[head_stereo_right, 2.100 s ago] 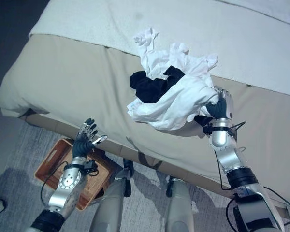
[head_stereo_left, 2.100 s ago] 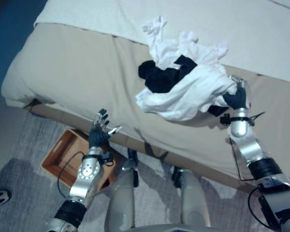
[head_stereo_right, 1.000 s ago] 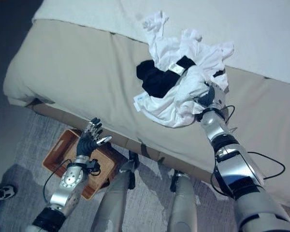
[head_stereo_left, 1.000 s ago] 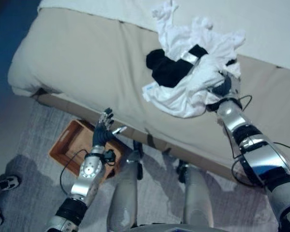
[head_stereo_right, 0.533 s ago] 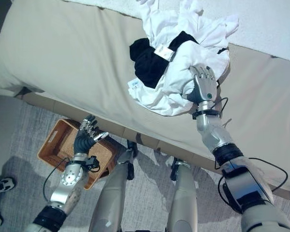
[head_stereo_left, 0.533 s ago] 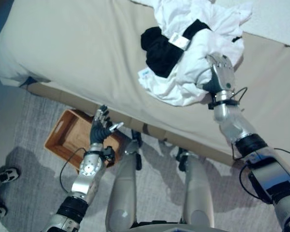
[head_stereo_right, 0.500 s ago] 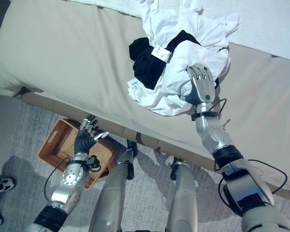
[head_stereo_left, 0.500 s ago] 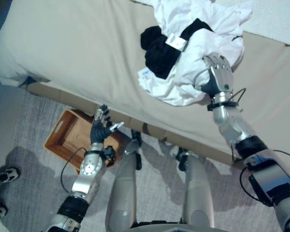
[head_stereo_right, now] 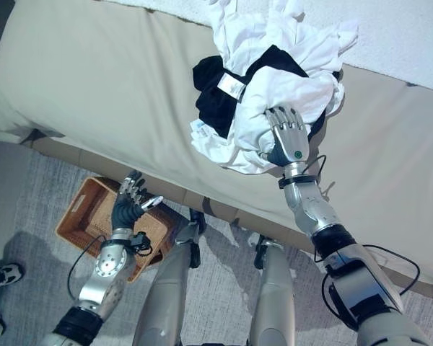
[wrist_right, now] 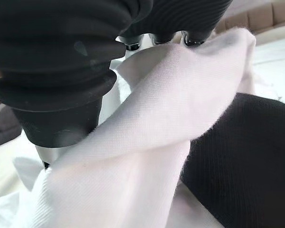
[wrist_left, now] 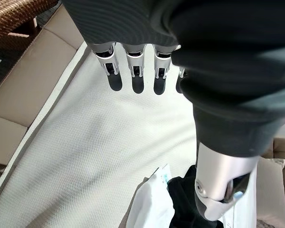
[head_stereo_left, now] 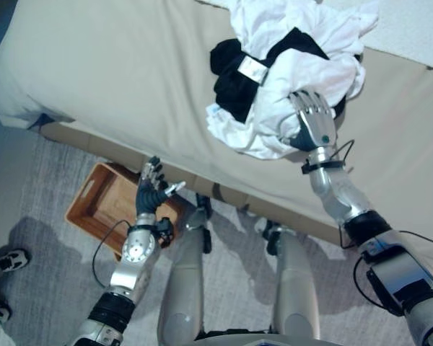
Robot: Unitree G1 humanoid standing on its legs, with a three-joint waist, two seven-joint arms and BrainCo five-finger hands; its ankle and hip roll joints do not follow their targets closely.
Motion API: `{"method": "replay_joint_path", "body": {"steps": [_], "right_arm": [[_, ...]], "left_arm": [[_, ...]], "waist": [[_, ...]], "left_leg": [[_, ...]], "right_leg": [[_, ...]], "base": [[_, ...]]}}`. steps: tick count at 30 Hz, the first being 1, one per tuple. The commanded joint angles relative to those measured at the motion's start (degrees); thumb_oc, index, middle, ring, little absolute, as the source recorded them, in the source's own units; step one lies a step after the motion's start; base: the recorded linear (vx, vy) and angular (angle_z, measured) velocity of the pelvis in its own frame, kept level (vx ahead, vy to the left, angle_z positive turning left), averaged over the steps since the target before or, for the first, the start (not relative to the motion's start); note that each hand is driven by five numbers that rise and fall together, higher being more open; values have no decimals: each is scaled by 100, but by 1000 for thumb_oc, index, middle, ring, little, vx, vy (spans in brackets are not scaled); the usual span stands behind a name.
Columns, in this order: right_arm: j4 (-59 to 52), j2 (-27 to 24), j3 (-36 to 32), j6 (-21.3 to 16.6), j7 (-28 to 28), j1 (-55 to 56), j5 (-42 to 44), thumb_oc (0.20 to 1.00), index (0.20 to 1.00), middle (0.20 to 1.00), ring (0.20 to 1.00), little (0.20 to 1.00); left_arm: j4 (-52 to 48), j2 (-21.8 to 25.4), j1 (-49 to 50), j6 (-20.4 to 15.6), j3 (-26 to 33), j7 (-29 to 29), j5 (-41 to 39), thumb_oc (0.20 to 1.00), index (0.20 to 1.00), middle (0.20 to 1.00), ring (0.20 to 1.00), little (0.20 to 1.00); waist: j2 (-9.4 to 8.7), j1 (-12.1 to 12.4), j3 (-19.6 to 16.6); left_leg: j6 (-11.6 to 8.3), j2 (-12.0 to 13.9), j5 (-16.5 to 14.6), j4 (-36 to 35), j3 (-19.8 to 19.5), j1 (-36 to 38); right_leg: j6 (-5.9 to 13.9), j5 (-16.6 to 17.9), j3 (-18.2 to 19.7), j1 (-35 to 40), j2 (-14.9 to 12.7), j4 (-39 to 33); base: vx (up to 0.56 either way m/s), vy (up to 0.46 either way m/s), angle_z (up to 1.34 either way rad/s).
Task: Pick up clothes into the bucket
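Left eye view: the pile of clothes (head_stereo_left: 281,79), white pieces tangled with a black garment (head_stereo_left: 234,79), lies on the bed (head_stereo_left: 108,79), well apart from the basket (head_stereo_left: 105,209), which stands on the floor beside the bed's near edge. The basket looks empty as far as its visible part shows, so nothing counts as done yet. The right hand (head_stereo_left: 314,126) lies on the near edge of the pile with its fingers spread over white cloth. The left hand (head_stereo_left: 153,193) hangs above the basket's bed-side rim, fingers straight and spread, holding nothing. A person's shoe (head_stereo_left: 11,259) shows on the floor, to the left of the basket. Right eye view: same layout; the right hand's fingers press flat into the white cloth (head_stereo_right: 274,94); cannot tell here whether the thumb underneath has caught any fabric. Left wrist view: fingers extended over bare bed, empty. Right wrist view: a fold of white cloth runs between the fingers and the thumb, black garment just beside it; the cloth is not pinched. Judgement: grasp step in hand; lift, carry to the basket and drop all remain, likely in more than one trip.
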Motion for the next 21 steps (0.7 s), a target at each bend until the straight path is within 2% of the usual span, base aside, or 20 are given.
{"method": "replay_joint_path", "body": {"steps": [1,13,21], "right_arm": [[-108,43,-172,-48,-333,-145,79,1000,1000,1000,1000,1000],[-1258,-233,-1162,-288,-1071,336,400,1000,1000,1000,1000,1000],[-1620,-199,-1175,-370,-1138,523,314,1000,1000,1000,1000,1000]], "left_arm": [[-444,51,165,-365,142,84,325,1000,1000,1000,1000,1000],[-433,80,200,-416,108,185,451,1000,1000,1000,1000,1000],[-500,122,254,-419,62,214,504,1000,1000,1000,1000,1000]], "waist": [[-96,15,-240],[-124,-69,-305],[-131,-81,-321]], "left_leg": [[-100,29,-626,559,-274,-106],[-85,45,-657,547,-244,-30],[-99,59,-651,549,-260,-19]], "right_leg": [[376,1152,10,208,-311,-935],[387,1172,34,266,-304,-975],[383,1149,32,264,-290,-954]], "base": [[0,0,0],[0,0,0],[0,0,0]]}}
